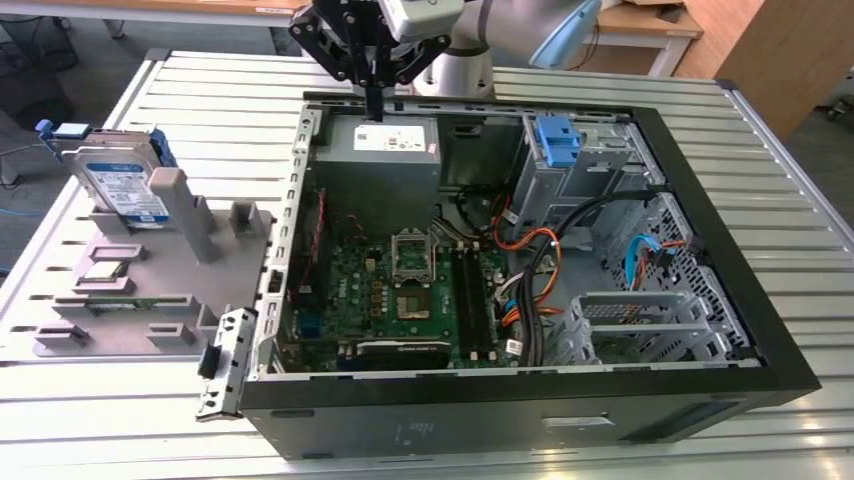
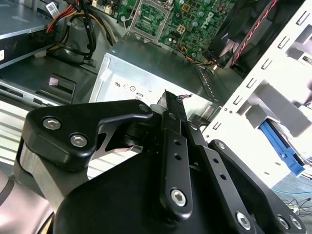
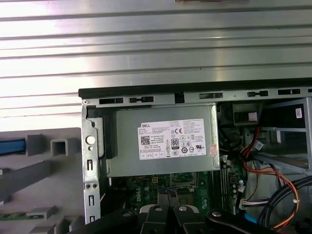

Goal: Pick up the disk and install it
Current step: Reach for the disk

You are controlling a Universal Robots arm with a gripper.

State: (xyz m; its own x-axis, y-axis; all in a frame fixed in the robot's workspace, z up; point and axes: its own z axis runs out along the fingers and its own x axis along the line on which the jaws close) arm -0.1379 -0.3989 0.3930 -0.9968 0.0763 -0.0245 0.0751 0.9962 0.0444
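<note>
The disk (image 1: 120, 185), a silver drive with a white-and-blue label and blue side rails, stands on edge in a grey fixture (image 1: 147, 290) at the exterior view's left, outside the open computer case (image 1: 787, 370). My gripper (image 1: 375, 105) hangs over the case's far edge, just above the grey power supply (image 1: 380, 150), well away from the disk. Its fingers are shut together with nothing between them. In both wrist views the black fingers (image 2: 173, 126) (image 3: 168, 214) point at the power supply (image 3: 163, 141).
Inside the case lie a green motherboard (image 1: 400, 290), orange and blue cables (image 1: 534, 250), a lone blue bracket (image 1: 558, 140) and a metal drive cage (image 1: 641, 320). The fixture also holds small parts. Everything sits on a ribbed metal table (image 1: 200, 90).
</note>
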